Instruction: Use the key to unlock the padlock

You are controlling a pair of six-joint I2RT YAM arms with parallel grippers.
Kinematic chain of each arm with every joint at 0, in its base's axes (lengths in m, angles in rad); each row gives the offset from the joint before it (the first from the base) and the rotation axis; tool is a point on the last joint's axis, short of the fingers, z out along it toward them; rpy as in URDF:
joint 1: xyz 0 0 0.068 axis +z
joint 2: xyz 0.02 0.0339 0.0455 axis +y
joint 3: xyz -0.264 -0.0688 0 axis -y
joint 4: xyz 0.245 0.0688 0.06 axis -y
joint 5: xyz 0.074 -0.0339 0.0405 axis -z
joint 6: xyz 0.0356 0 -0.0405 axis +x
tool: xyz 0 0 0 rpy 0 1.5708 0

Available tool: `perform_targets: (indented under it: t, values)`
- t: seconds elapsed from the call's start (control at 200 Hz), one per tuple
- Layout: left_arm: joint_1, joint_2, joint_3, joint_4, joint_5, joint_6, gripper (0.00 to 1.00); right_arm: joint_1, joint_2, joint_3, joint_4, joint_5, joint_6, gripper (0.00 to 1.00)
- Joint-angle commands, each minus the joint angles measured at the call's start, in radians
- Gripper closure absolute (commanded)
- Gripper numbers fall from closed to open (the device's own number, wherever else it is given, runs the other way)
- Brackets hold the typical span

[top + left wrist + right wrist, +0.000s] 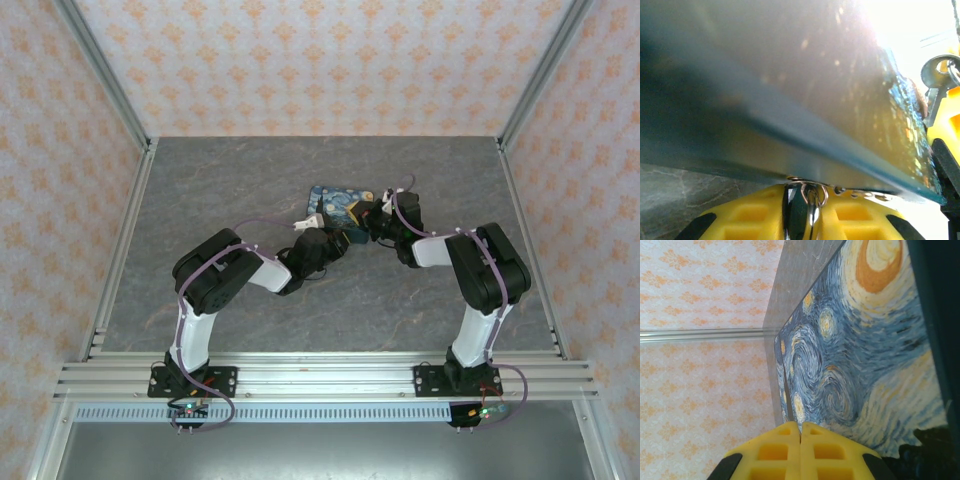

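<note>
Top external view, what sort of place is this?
Probably a staged robot test cell: an aluminium frame boxes in a grey table, patterned panels stand as walls, and two robot arms are bolted to the near rail.

We count two arms, left [215, 275] and right [485, 265], one starry-print box [338, 203], one padlock [811, 197], and one key [935, 97] at the box's three o'clock.

Grey marbled tabletop [300, 170], peach floral-patterned walls [320, 60] (three sides), aluminium frame rails [330, 375], even light.
</note>
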Motion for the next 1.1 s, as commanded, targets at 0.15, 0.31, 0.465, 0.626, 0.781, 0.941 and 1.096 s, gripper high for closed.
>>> perform_targets:
  t: [0.15,0.31,0.465,0.626,0.781,0.941,1.096]
  values:
    - [-0.001,0.038,0.003,-0.151,-0.003,-0.007,0.93,-0.003,0.032,-0.011,-0.033,-0.003,0.004,1.00]
    - [0.002,0.006,0.005,-0.192,0.041,-0.002,1.00,-0.009,0.013,0.000,-0.032,-0.017,0.015,1.00]
    - [0.018,-0.043,-0.004,-0.223,0.133,-0.001,1.00,-0.011,-0.059,0.000,-0.051,-0.027,0.015,1.00]
    - [0.047,-0.087,0.000,-0.248,0.253,0.009,1.00,-0.010,-0.178,-0.047,-0.090,-0.043,-0.009,1.00]
    - [0.069,-0.117,0.016,-0.293,0.331,0.027,1.00,-0.011,-0.334,-0.140,-0.150,-0.036,-0.034,1.00]
    - [0.096,-0.143,0.016,-0.297,0.413,0.014,1.00,-0.011,-0.480,-0.265,-0.181,-0.027,-0.025,1.00]
    - [0.115,-0.168,0.009,-0.303,0.475,-0.005,1.00,-0.003,-0.574,-0.406,-0.145,-0.019,0.008,1.00]
